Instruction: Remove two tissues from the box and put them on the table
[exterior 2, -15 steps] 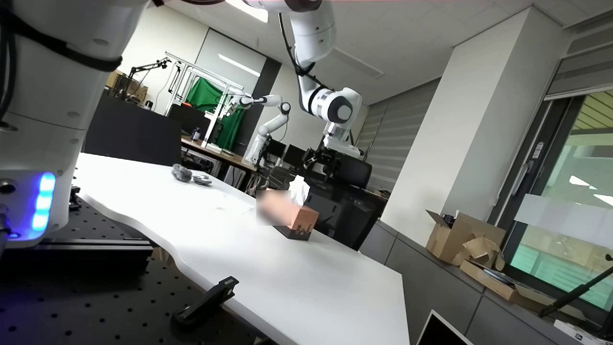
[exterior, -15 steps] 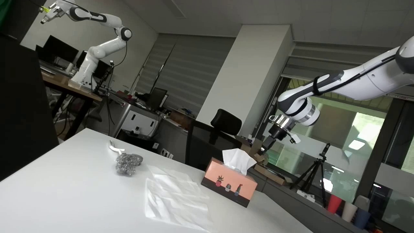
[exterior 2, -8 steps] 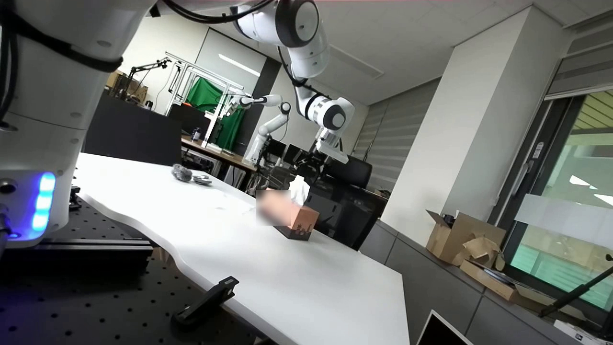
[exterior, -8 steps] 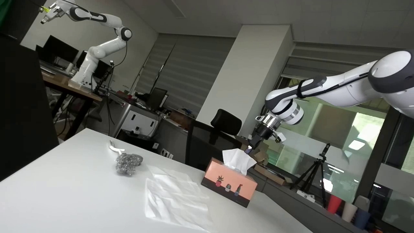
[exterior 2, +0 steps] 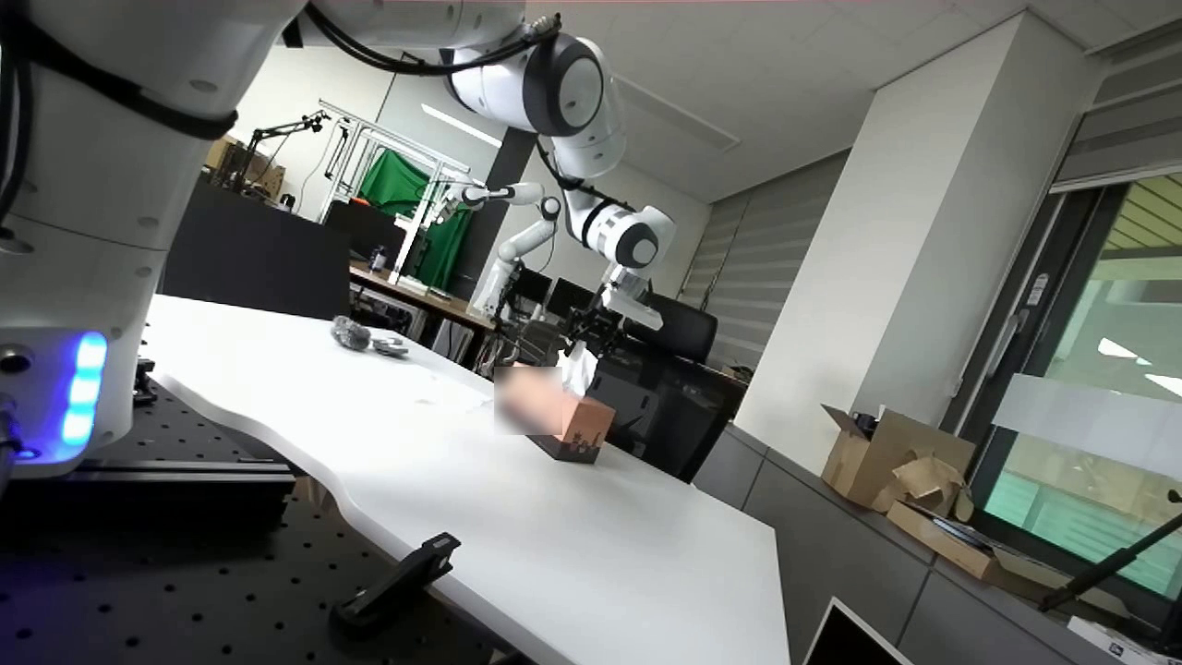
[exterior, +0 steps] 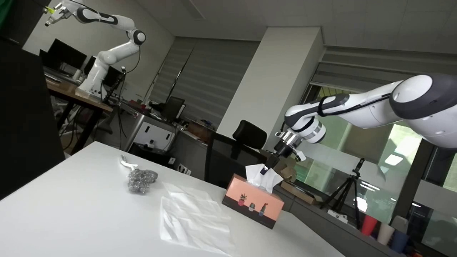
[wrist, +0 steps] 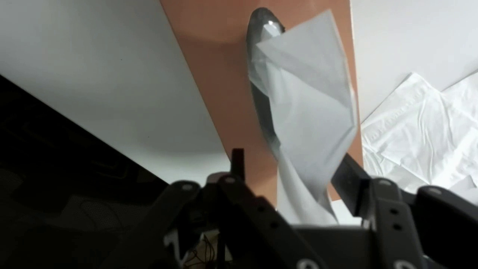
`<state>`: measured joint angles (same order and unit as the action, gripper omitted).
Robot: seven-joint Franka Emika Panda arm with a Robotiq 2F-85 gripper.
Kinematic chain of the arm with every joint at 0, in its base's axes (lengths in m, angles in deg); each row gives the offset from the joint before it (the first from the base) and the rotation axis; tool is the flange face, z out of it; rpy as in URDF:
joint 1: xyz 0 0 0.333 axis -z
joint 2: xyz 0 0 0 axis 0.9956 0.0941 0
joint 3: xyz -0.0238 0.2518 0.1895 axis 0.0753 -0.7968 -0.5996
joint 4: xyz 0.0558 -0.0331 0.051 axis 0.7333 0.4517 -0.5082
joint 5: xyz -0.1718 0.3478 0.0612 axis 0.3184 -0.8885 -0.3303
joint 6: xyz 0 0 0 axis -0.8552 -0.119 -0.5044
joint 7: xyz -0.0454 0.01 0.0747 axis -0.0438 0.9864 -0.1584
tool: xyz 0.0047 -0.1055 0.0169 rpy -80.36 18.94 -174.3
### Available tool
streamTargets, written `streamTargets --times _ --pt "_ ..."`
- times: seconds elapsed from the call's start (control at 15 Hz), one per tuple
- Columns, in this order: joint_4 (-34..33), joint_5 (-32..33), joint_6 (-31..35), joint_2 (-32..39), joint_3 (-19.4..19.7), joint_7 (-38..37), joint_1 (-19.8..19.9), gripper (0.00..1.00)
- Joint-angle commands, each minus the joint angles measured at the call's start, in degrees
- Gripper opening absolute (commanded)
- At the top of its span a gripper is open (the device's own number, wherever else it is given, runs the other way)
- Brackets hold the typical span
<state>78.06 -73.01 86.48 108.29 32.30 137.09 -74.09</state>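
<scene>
The tissue box (exterior: 253, 203) is pink with a dark base and cactus pictures; it stands on the white table (exterior: 89, 214). It also shows in the other views (exterior 2: 584, 427) (wrist: 220, 82). A white tissue (wrist: 310, 108) sticks up from its slot. My gripper (exterior: 265, 169) is directly above the box, with a fingertip level with the tissue's upper part. In the wrist view the gripper (wrist: 293, 158) is open, its fingers on either side of the tissue, apart from each other. A spread, creased tissue (exterior: 196, 217) lies flat on the table beside the box; the wrist view shows it too (wrist: 429, 145).
A grey shaggy object (exterior: 142, 180) and a white-handled item (exterior: 126, 164) lie on the table beyond the flat tissue. A black office chair (exterior: 232, 157) stands behind the table edge. A black clamp (exterior 2: 397, 582) sits at the table's edge near the robot base.
My gripper has moved down and toward the box, from above and beside it to the upright tissue. The box and both tissues have not moved.
</scene>
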Motion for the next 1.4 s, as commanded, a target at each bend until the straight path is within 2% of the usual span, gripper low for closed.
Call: streamTargets --times 0.0,0.2,0.33,0.8,1.07,1.33 --pt "-5.33 0.39 -1.71 1.99 0.36 -2.81 -0.47 0.33" --pt "-5.54 0.81 -1.85 1.48 0.81 -5.02 -1.12 0.11" --pt "-5.57 1.05 -2.42 0.95 1.1 -7.21 -1.56 0.0" --pt "-3.06 1.7 -5.86 -4.75 1.74 -17.23 -3.92 0.0" --pt "1.96 2.52 -4.13 -11.33 3.11 -20.86 -6.9 0.0" --pt "10.57 5.51 -2.78 -20.71 3.8 -21.78 -9.99 0.0"
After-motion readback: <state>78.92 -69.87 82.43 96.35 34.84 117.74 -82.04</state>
